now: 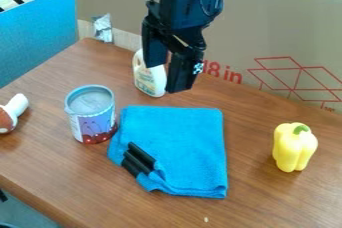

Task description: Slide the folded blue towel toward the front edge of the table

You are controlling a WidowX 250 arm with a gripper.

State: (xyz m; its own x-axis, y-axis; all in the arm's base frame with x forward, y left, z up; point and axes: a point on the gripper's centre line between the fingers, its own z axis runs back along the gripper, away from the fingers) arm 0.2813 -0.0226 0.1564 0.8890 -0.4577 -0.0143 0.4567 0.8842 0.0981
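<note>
the fingers (pixel 182 74) hang spread, a white bottle (pixel 150 80) behind them, a blue cloth (pixel 190 147) on the table (pixel 267 199) below.

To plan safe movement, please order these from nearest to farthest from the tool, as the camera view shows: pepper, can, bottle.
1. Bottle, partly hidden behind the tool.
2. Can, toward the picture's left.
3. Pepper, at the picture's right.

Bright, diffuse light covers the counter (pixel 280 199); soft, faint shadows lie by the can (pixel 90 117) and yellow pepper (pixel 292 151).
</note>
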